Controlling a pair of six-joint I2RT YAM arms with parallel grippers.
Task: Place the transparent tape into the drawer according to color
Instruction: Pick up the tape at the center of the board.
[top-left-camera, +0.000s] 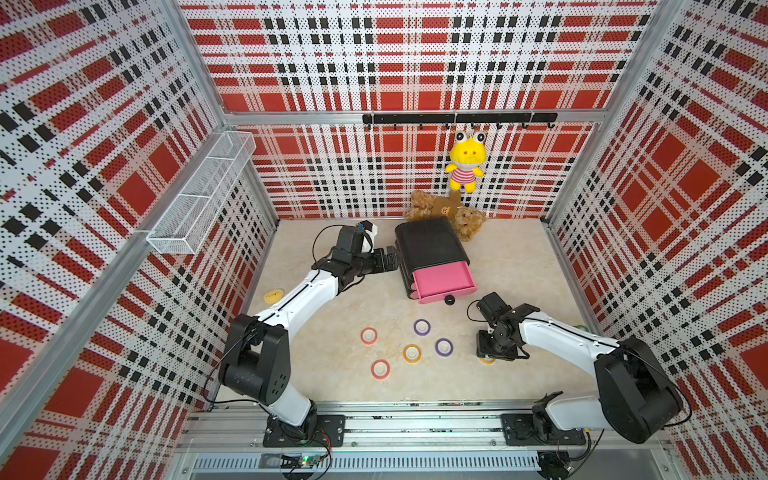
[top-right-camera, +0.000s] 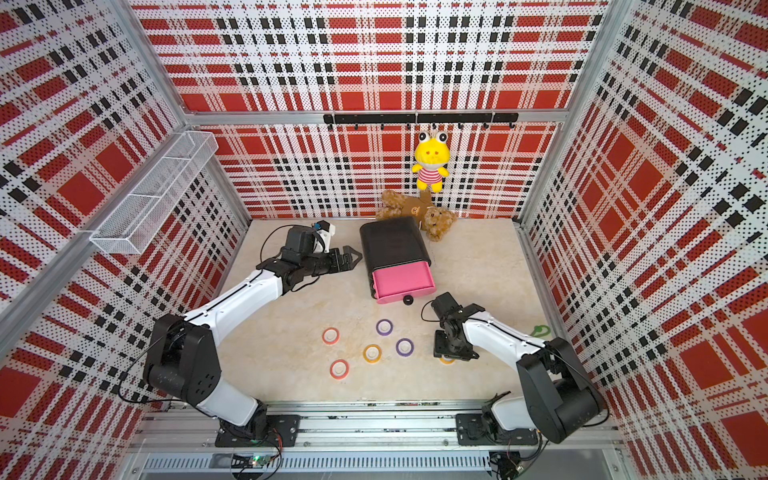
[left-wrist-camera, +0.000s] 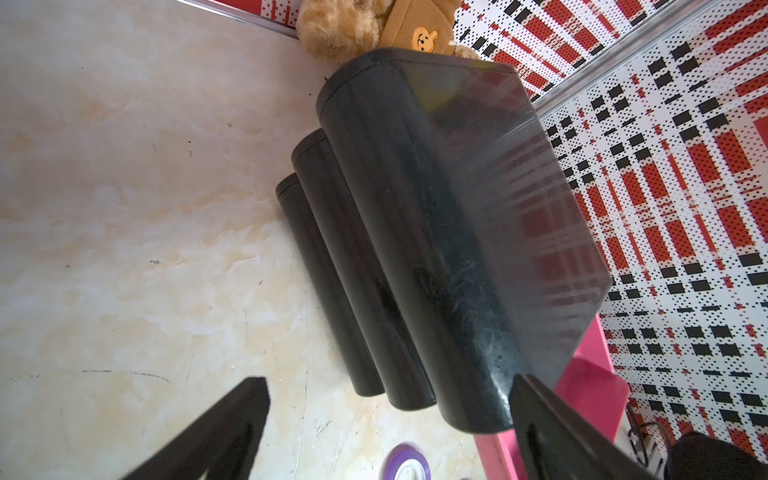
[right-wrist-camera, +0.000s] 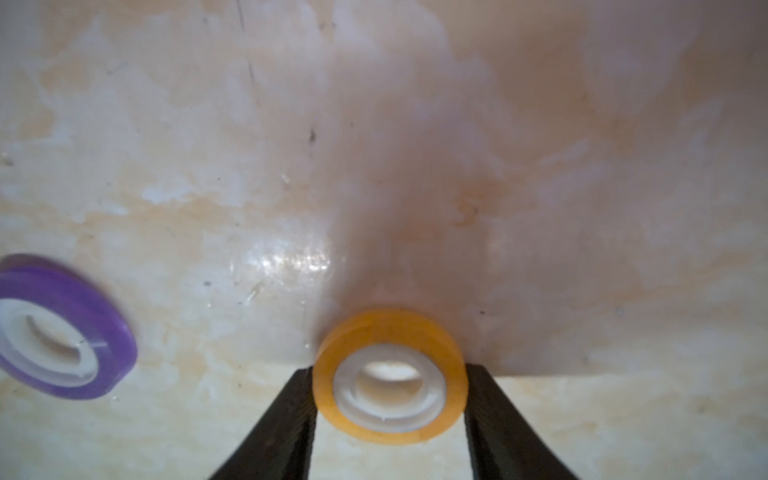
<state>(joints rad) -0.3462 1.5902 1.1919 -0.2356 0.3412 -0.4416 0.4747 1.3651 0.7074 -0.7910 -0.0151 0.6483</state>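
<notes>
The left gripper (top-left-camera: 390, 258) is hanging spread wide and empty just beside the black cabinet (top-left-camera: 428, 243), whose top pink drawer (top-left-camera: 442, 280) is standing pulled out. A teddy bear (left-wrist-camera: 340, 29) behind it is showing a cartoon bear-face patch (left-wrist-camera: 424, 38). Red tape rings (top-left-camera: 368, 336) (top-left-camera: 380, 369), a yellow-orange tape ring (top-left-camera: 412, 353) and purple tape rings (top-left-camera: 421, 327) (top-left-camera: 444, 347) are lying on the table (top-left-camera: 324, 374). To their right, the right gripper (right-wrist-camera: 388, 370) is pinching another yellow-orange ring (right-wrist-camera: 390, 328) by its sides.

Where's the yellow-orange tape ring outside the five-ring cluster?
In the right wrist view the yellow-orange tape ring lies on the tabletop, pinched by the right gripper on the robot's right; nearest neighbour: a purple tape ring toward the centre.
</notes>
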